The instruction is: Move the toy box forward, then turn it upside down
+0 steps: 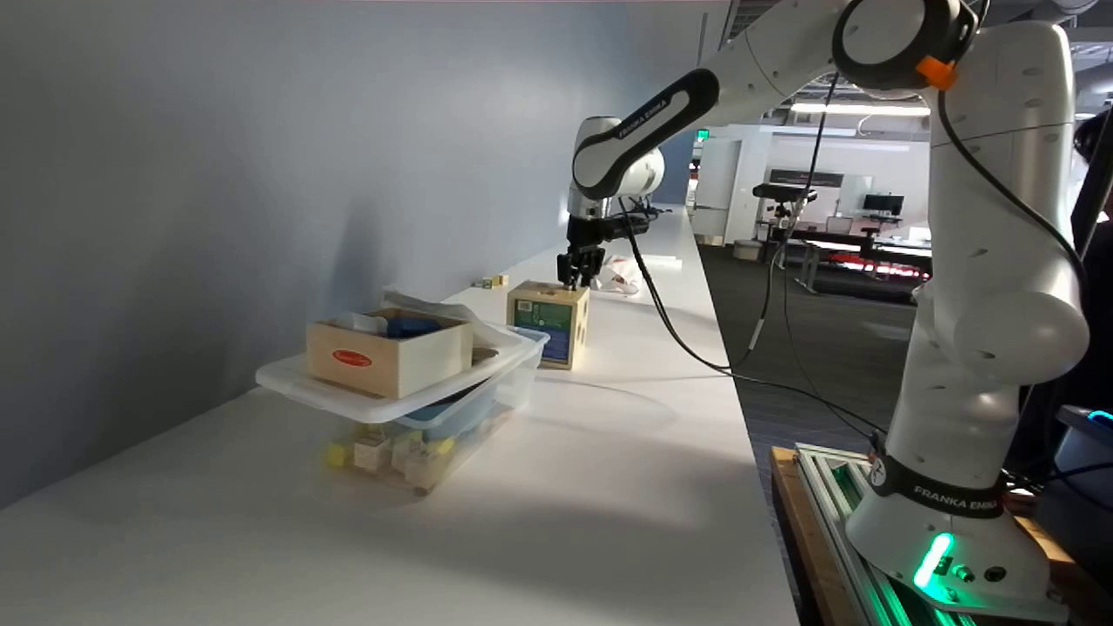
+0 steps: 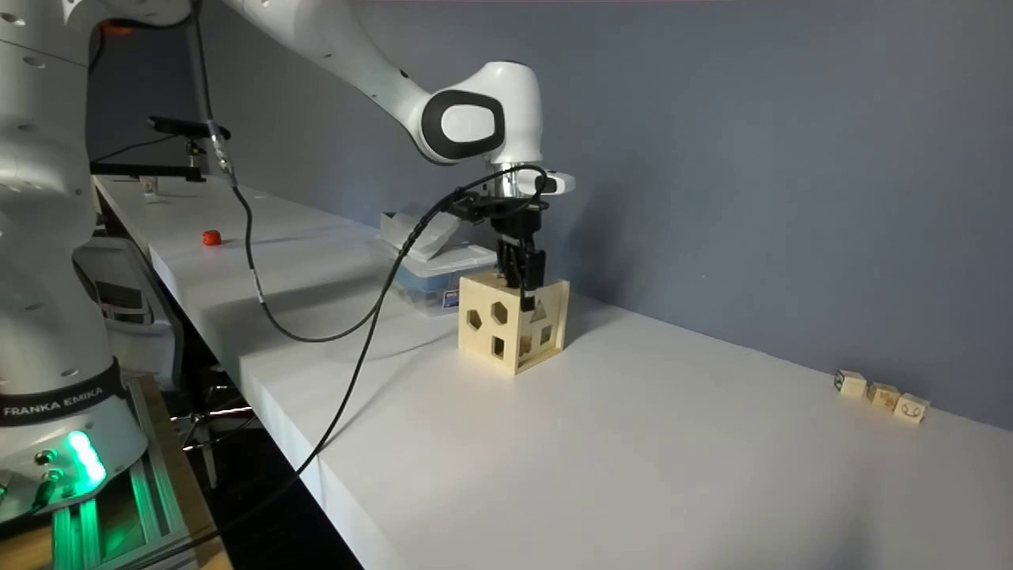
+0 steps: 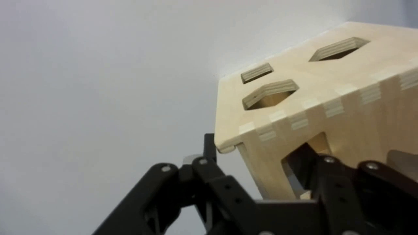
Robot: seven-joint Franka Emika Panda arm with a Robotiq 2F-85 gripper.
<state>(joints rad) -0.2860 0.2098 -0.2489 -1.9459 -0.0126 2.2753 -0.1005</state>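
Observation:
The toy box, a light-tan wooden cube with dark cut-out holes, stands upright on the white table in both exterior views point(image 1: 541, 323) point(image 2: 478, 345). One face carries a green and blue label. My gripper points straight down at its top in both exterior views point(image 1: 581, 282) point(image 2: 518, 291). In the wrist view the toy box point(image 3: 313, 81) fills the right side. There the gripper point(image 3: 254, 156) has its fingers apart, straddling one wall of the toy box. One finger is outside the edge and the other is in a hole of the top face. The tip in the hole is partly hidden.
A clear plastic tub point(image 1: 452, 443) holding blocks stands close beside the toy box, with a wooden tray with a red label point(image 1: 417, 365) on its lid. Small wooden blocks point(image 2: 882, 394) lie by the wall. A red object point(image 2: 211, 237) and a hanging cable point(image 2: 380, 309) also show.

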